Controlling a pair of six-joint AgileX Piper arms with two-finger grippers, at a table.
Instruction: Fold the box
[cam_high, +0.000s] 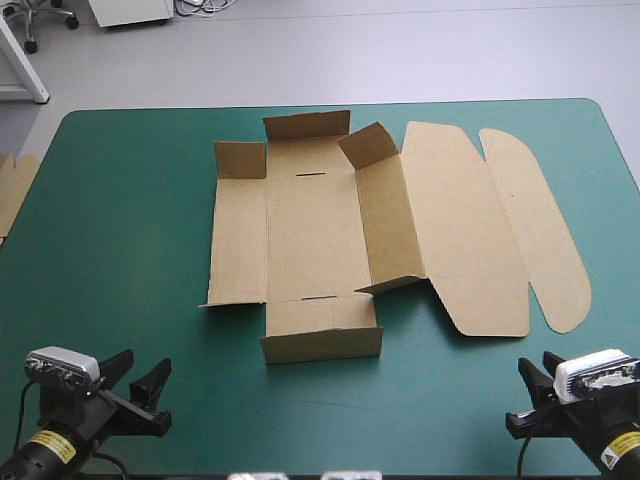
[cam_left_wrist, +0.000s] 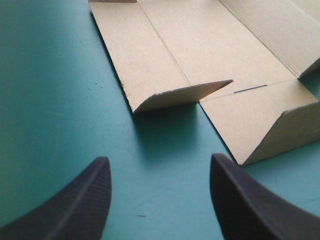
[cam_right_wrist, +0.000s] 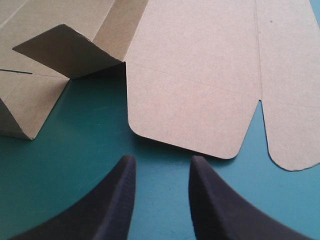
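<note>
- Nearest to me, at the bench's near edge, sit the two hands: the left hand (cam_high: 143, 365) by the near left corner and the right hand (cam_high: 536, 362) by the near right corner.
- Neither has hold of anything. The left hand's black fingers are spread wide over bare cover, and the right hand's are parted by a narrower gap.
- Ahead of them the box (cam_high: 315, 230) lies in the middle of the bench, a cut sheet of brown board only partly stood up.
- Its long base panel is flat, with a thin slot near each end.
- The near end wall and the far end wall both stand up from the base.
- On the left side the long panel lies almost flat, with its small end flaps lifted.
- On the right side the long wall leans up partway, and its corner flaps stick up too.
- Beyond that wall the lid (cam_high: 465, 230) lies flat on the cover, its rounded tuck flap reaching toward the bench's right edge.
- In the right wrist view the lid's rounded near corner lies just ahead of the right hand, not touching it.
- In the left wrist view the box's near left flap lies ahead of the left hand, apart from it.
- All around is the teal-green cover (cam_high: 120, 220) of the bench.
- More brown board (cam_high: 12, 190) pokes in at the bench's left edge, well apart from the box.
</note>
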